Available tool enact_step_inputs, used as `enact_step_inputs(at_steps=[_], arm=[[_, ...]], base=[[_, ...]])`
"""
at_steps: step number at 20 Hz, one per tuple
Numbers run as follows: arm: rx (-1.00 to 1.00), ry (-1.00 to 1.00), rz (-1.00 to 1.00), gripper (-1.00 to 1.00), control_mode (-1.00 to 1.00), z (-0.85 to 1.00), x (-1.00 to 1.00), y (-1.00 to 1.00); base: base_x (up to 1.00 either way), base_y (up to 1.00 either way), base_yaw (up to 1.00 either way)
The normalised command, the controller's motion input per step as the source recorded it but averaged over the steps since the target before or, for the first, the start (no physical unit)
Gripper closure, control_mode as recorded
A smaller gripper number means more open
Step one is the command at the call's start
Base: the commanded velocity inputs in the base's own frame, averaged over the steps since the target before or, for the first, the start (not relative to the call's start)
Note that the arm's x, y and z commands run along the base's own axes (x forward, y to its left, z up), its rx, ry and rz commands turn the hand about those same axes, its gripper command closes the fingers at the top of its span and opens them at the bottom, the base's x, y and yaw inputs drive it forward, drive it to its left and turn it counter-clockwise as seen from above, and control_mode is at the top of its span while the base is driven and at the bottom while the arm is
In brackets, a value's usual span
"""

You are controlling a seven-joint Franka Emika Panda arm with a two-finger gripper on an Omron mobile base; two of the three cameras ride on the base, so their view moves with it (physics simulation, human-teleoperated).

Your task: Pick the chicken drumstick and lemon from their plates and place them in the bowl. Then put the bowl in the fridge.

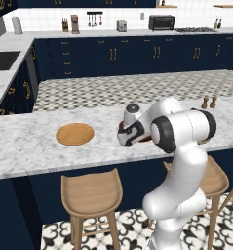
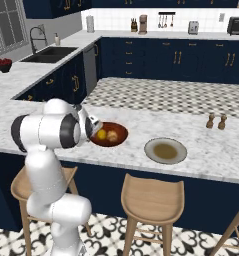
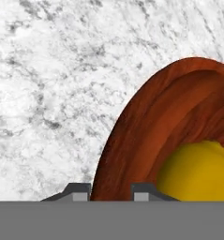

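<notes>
No lettering legible — pincer [image 3: 111, 193] clamped on the bowl [image 3: 146, 122] rim, lemon [image 3: 197, 171] inside.

On the marble counter [image 2: 201, 160] the reddish-brown bowl [image 2: 118, 139] holds the yellow lemon [image 2: 101, 134] and the chicken drumstick [image 2: 112, 135] side by side; the pincer [image 2: 93, 126] meets its left rim (jaws hidden), and a grey-beige plate [image 2: 165, 150] sits just right

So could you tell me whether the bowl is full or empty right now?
Not empty: the bowl on the marble counter holds the lemon and the chicken drumstick side by side.
</notes>
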Motion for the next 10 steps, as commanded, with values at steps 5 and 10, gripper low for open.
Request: enact_step_inputs(at_steps=[5,10], arm=[[-0.01,0.0,0.3,1.0,-1.0,0.89,-1.0,0.0],[-0.1,0.0,0.36,1.0,-1.0,0.7,-1.0,0.0]], base=[[0.0,0.0,0.0],[0.0,0.0,0.0]])
